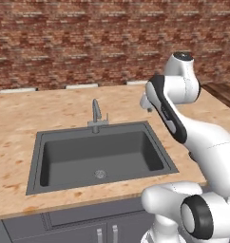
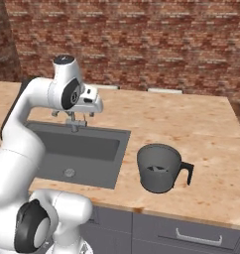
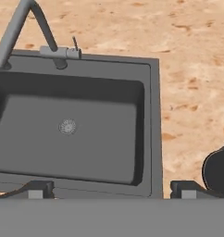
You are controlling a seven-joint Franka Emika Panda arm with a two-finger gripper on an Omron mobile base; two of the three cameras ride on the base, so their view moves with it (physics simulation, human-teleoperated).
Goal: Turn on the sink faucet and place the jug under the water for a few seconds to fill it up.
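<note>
Hovering my end effector (image 3: 111, 189) above the sink (image 3: 151, 120), near its right rim, fingers spread wide with nothing between them. Sink faucet (image 1: 96, 114) stands at the sink's back edge, spout over the basin, lever on its base; no water running that I can see, so the tap step looks not yet done. Jug (image 2: 159, 167) sits upright on the table (image 2: 191, 124) right of the sink, just beside its rim, handle pointing away from the sink.

Risks, my guess: the lever is short and slim, so a wide-open approach could slip past it or shove the spout sideways. The jug is close to my side, so a low swing toward the faucet could clip it and tip it.

Arm pose: elbow back near the base, forearm reaching forward to the sink's right side, wrist aiming the hand down at the basin.
</note>
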